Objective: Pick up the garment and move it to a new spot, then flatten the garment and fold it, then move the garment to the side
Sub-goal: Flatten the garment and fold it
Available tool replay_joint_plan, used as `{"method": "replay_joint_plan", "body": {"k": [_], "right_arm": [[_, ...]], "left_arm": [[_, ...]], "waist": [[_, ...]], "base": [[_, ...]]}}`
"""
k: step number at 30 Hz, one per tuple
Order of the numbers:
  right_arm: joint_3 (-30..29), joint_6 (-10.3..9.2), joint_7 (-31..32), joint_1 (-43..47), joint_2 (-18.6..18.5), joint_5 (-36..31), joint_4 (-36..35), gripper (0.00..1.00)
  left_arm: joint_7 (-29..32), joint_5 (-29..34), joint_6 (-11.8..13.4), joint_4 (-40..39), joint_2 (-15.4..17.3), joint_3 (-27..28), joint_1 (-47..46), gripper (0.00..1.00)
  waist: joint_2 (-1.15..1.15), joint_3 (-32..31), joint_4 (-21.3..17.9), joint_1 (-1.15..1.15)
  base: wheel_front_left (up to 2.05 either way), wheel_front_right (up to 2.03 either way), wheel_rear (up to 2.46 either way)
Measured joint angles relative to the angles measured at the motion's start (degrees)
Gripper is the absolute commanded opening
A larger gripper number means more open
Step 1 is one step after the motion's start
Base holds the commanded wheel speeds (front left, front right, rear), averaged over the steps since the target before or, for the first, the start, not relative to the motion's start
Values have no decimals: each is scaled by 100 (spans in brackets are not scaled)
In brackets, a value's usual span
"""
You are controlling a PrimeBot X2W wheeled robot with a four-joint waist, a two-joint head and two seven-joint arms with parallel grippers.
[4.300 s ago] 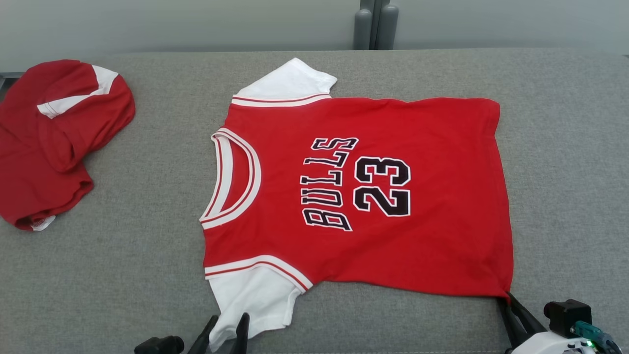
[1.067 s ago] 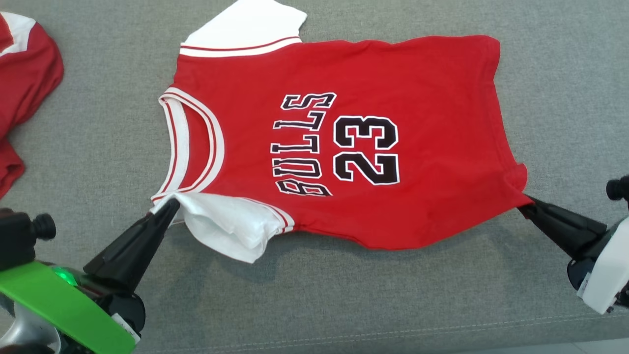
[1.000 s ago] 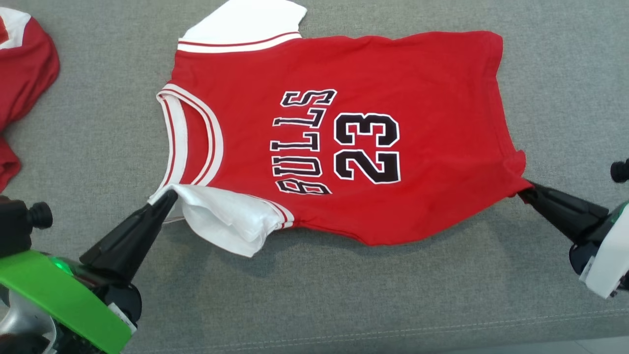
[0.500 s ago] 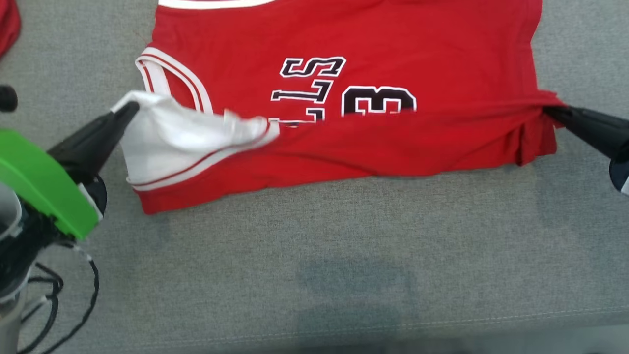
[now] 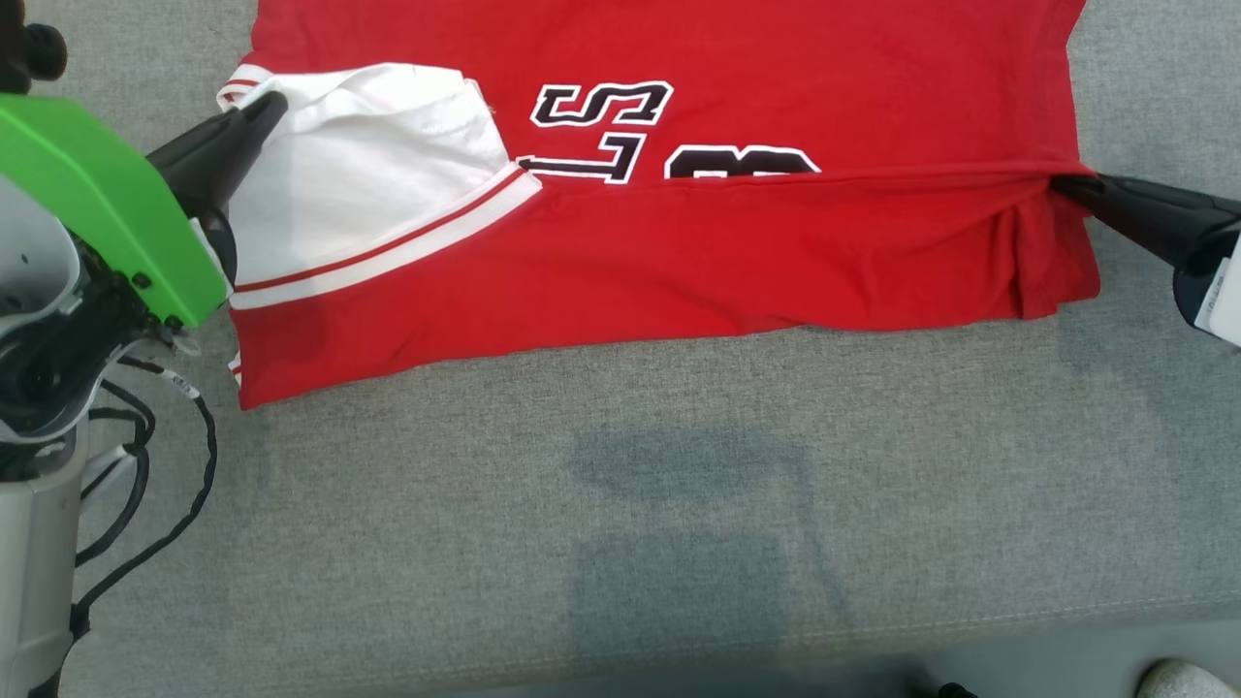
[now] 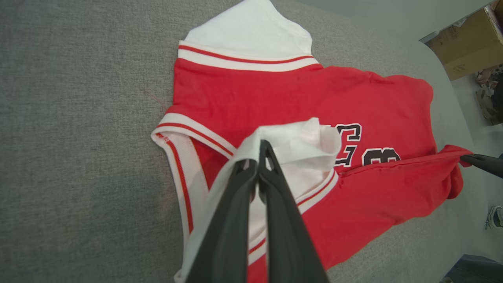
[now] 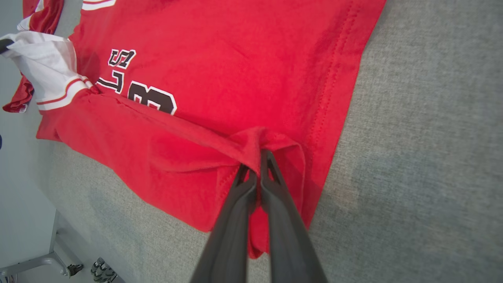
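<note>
In the head view the red garment (image 5: 679, 262) lies across the upper half of the frame on the grey worktop (image 5: 620, 504). Its near edge is doubled over onto the front, so the fold hides the lower part of the black lettering (image 5: 591, 126). At upper left the left end effector (image 5: 271, 102) has its two dark fingers pressed together on a corner of the white sleeve (image 5: 368, 165), which is turned over onto the red body. At the right edge of the frame the right end effector (image 5: 1062, 182) pinches the hem corner, and a taut crease runs from there leftwards across the cloth. Black cables (image 5: 145, 465) hang at lower left.

In the left wrist view the fingers rise from the bottom centre, closed on the crumpled white sleeve, which is raised off the garment. The second sleeve (image 6: 251, 35) lies flat at top centre. The other arm's dark tip meets the red corner at the right edge. A cardboard box (image 6: 467, 43) sits at upper right.

In the right wrist view the fingers are closed on a bunched fold of red hem at the centre of the frame. The garment spreads to the upper left and bare worktop fills the right side.
</note>
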Motion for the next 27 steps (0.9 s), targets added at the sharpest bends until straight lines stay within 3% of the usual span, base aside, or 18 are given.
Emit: {"method": "replay_joint_plan", "body": {"k": [6, 7, 8, 9, 10, 11, 18, 23, 27], "right_arm": [[62, 1, -88, -248, 164, -177, 216, 0], [65, 1, -109, -288, 200, -187, 260, 4], [76, 1, -145, -317, 243, -218, 299, 36], [101, 1, -209, -349, 292, -311, 350, 92], [144, 7, -263, -386, 323, -408, 383, 100], [143, 7, -357, -411, 367, -490, 411, 100], [162, 59, -867, -339, 587, -677, 544, 100], [260, 109, -1209, 198, 616, -787, 557, 100], [276, 108, -1469, 691, 635, -862, 679, 100]], "left_arm": [[49, 94, 0, 358, -162, -74, -302, 0], [49, 112, 0, 403, -193, -86, -342, 0], [48, 135, 0, 458, -237, -79, -376, 21], [41, 157, 0, 526, -269, -87, -395, 49], [30, 199, 0, 571, -290, -81, -396, 91], [-18, 243, 0, 601, -311, -56, -396, 100], [-298, 358, 0, 557, -267, 133, -323, 100], [-793, 365, 0, 253, -272, 611, 31, 100], [-1018, 275, 0, 152, -534, 720, 704, 100]], "waist": [[0, 20, -21, 0], [0, 20, -23, 0], [0, 19, -25, 0], [0, 12, -28, 0], [0, 4, -34, 0], [0, -8, -42, 0], [0, -164, -90, 0], [0, -342, -115, -1], [0, -504, -125, -1]], "base": [[0, 0, 0], [0, 0, 0], [0, 0, 0], [0, 0, 0], [0, 0, 0], [0, 0, 0], [0, 0, 0], [0, 0, 0], [0, 0, 0]]}}
